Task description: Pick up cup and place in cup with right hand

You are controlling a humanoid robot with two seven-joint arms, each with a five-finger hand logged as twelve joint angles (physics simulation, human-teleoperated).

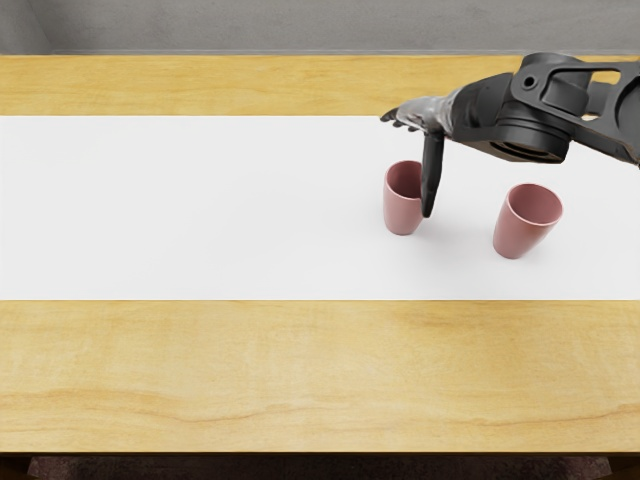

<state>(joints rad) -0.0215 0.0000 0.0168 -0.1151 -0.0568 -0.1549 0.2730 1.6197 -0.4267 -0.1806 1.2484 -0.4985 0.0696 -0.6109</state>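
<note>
One cup [402, 214] stands on the white strip [200, 210], nearer the table's [300, 370] near edge than the strip's far edge is. My right hand [408, 166] hangs over it, fingers spread, thumb down, gripping nothing; I cannot tell if my thumb touches it. The other cup [520, 232] stands to its right.

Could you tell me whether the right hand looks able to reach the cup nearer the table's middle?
Probably yes: the right hand hovers open by that cup, one digit hanging across its rim in this view, and the other cup stands aside.
</note>
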